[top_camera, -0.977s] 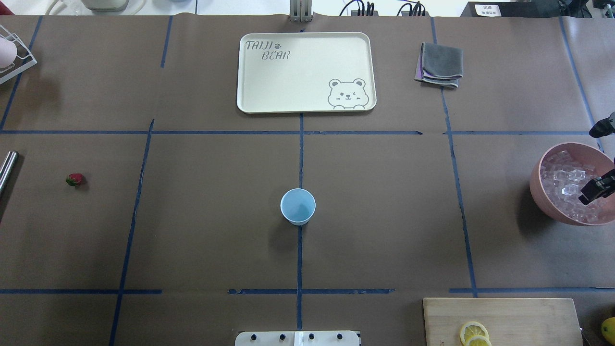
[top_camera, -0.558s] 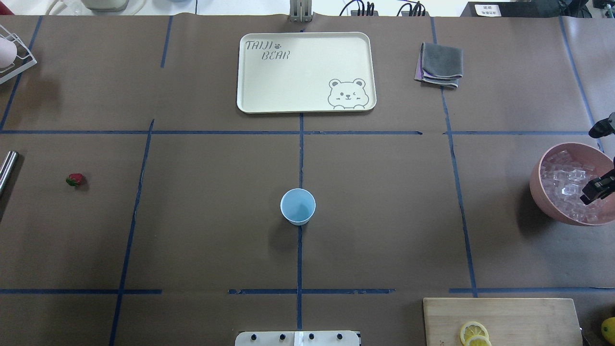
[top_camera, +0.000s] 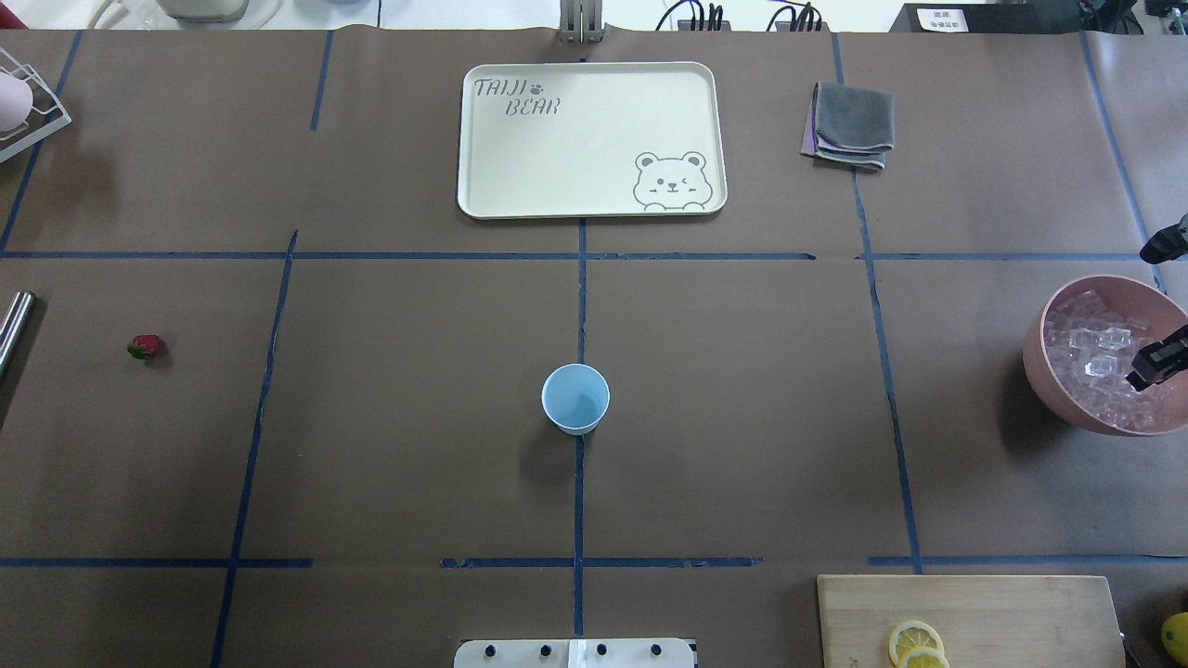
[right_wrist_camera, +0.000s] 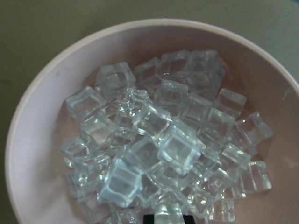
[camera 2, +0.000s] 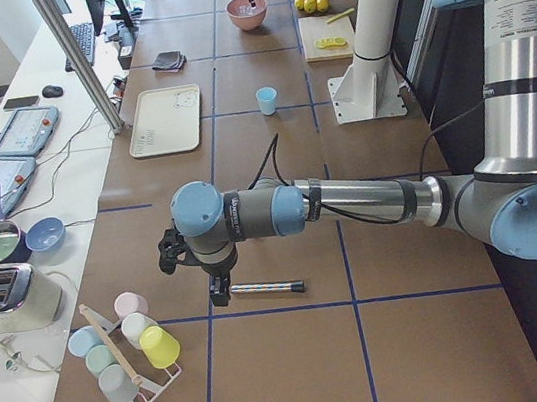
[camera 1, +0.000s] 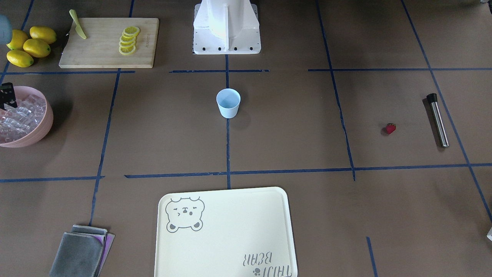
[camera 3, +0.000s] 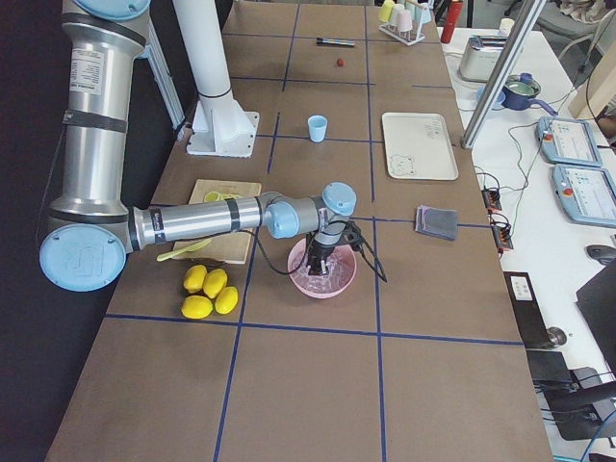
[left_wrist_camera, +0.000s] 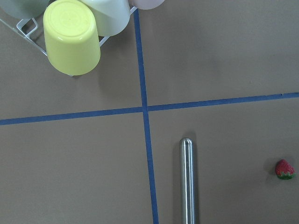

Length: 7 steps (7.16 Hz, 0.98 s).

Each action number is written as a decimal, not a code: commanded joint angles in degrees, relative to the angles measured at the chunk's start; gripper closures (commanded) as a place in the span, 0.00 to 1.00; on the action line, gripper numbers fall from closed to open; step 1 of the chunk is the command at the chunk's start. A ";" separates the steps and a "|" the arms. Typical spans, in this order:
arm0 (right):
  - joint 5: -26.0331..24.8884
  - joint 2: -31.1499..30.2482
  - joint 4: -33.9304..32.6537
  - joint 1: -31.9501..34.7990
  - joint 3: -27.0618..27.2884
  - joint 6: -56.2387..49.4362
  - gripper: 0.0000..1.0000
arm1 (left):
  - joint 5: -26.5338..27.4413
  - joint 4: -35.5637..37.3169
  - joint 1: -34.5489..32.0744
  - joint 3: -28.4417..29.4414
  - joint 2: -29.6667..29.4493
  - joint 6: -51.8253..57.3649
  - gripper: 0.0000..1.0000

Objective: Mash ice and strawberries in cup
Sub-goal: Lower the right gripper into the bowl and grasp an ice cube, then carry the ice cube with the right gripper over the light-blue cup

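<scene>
The ice (right_wrist_camera: 154,140) lies heaped in the pink bowl (top_camera: 1035,371) at the right edge of the overhead view, the right gripper (top_camera: 1154,368) hanging over it; its jaws are nearly closed, most likely on a cube. The cubes look hard, slick and light, so a pinch across two flat faces of a top cube seems best. The cup (top_camera: 575,399) stands empty at centre, the strawberry (top_camera: 145,347) far left on the counter (top_camera: 742,417). The left gripper (camera 2: 219,287) hovers over a metal rod (left_wrist_camera: 187,182), its jaws unreadable
</scene>
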 commanded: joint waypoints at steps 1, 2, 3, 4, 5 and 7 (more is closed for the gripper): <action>0.08 -2.57 -0.56 2.91 4.89 -0.10 1.00 | -0.12 0.09 0.00 0.00 0.12 0.00 0.00; 0.16 -2.84 -0.65 4.58 5.86 -0.10 1.00 | -0.12 0.09 0.00 0.00 0.12 0.00 0.00; 0.34 -2.50 -1.61 6.60 7.26 -0.19 1.00 | -0.12 0.09 0.00 0.00 0.21 -0.09 0.00; -0.18 -0.49 -7.62 8.01 11.28 -0.02 1.00 | -0.20 0.09 0.00 0.00 0.47 0.00 0.00; 0.16 5.44 -11.07 8.37 11.58 0.86 1.00 | -0.21 0.09 0.00 0.00 0.47 -0.09 0.00; 0.25 17.05 -17.15 6.11 10.71 6.97 1.00 | -0.21 0.09 0.00 0.09 0.65 -0.09 0.00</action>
